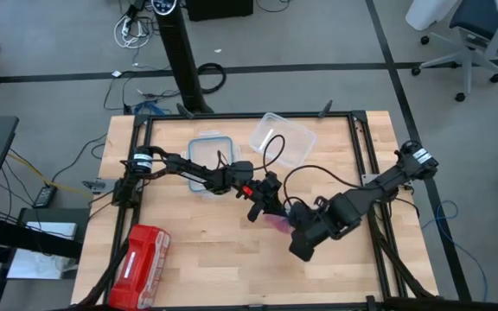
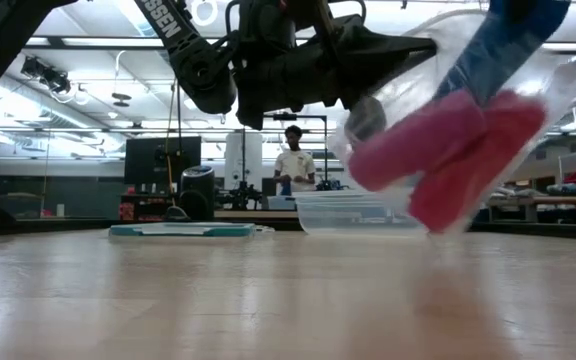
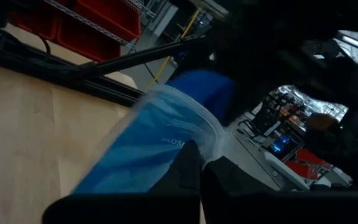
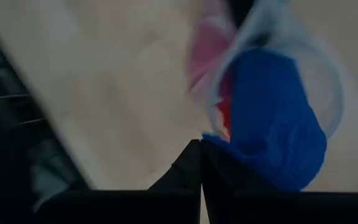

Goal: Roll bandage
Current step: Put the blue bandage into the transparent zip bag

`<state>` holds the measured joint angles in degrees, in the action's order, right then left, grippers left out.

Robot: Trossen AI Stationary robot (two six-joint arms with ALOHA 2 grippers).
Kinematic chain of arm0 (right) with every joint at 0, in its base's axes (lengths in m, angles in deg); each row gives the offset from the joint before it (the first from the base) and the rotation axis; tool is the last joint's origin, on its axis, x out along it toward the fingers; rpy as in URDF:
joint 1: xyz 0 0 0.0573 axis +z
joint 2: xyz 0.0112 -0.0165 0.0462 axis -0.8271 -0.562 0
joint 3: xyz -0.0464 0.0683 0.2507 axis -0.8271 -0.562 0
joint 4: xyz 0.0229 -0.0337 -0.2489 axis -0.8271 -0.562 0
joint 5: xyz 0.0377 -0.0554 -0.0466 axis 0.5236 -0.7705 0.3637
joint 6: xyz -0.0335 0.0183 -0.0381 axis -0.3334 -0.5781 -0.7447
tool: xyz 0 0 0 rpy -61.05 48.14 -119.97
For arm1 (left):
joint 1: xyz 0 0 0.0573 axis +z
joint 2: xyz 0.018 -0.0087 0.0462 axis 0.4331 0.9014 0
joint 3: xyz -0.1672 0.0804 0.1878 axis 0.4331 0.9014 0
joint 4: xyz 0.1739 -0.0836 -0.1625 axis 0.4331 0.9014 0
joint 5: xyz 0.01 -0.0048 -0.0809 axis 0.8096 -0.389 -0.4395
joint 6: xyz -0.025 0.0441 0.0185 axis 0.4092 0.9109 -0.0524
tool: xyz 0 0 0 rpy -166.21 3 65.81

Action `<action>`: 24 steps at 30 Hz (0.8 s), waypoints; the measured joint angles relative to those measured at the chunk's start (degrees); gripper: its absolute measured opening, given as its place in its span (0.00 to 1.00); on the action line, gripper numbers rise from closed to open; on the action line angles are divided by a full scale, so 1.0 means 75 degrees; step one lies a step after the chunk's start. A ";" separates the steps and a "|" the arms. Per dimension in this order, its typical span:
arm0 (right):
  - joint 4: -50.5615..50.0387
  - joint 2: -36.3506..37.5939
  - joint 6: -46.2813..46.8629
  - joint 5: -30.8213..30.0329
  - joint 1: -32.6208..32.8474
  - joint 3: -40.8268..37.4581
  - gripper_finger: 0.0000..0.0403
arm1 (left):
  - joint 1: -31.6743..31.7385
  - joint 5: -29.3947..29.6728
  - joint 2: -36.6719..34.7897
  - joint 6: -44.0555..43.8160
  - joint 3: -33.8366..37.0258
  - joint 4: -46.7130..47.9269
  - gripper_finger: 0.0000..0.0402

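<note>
The left jaws pinch a clear bag (image 2: 448, 120) mid-bench, the right jaws the bandage (image 4: 272, 118) sticking out of its mouth, nearer the right gripper (image 4: 202, 144) than the left gripper (image 3: 201, 163).

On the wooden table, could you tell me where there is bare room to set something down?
Free: the near right of the light wooden table, and the near middle between the red zip pouch and the right gripper. Crowded: the centre, where both grippers meet, and the far side, with the clear plastic container and lid.

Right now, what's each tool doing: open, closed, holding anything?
Left tool: closed on the clear plastic bag, held above the table.
Right tool: closed on the blue bandage at the bag's mouth.
</note>
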<state>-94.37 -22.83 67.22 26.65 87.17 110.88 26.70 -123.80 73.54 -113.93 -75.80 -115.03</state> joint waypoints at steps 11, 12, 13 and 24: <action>0.0287 0.0081 -0.0579 -0.0417 -0.0039 0.0027 0.01 | 0.0003 -0.0117 0.0000 0.0012 0.0000 -0.0018 0.00; 0.0131 0.0128 -0.0401 -0.0563 0.0083 0.0117 0.01 | 0.0003 -0.0119 0.0000 0.0012 0.0000 -0.0013 0.00; -0.0071 0.0151 -0.0182 -0.0632 0.0190 0.0173 0.01 | 0.0003 -0.0117 0.0000 0.0012 0.0000 -0.0007 0.00; -0.0628 0.0135 0.1003 -0.1178 0.1350 0.0231 0.08 | 0.0003 -0.0126 0.0000 0.0026 0.0000 0.0082 0.00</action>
<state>-99.08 -21.81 74.74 17.82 97.29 112.62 26.72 -124.74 73.54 -113.73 -75.80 -114.41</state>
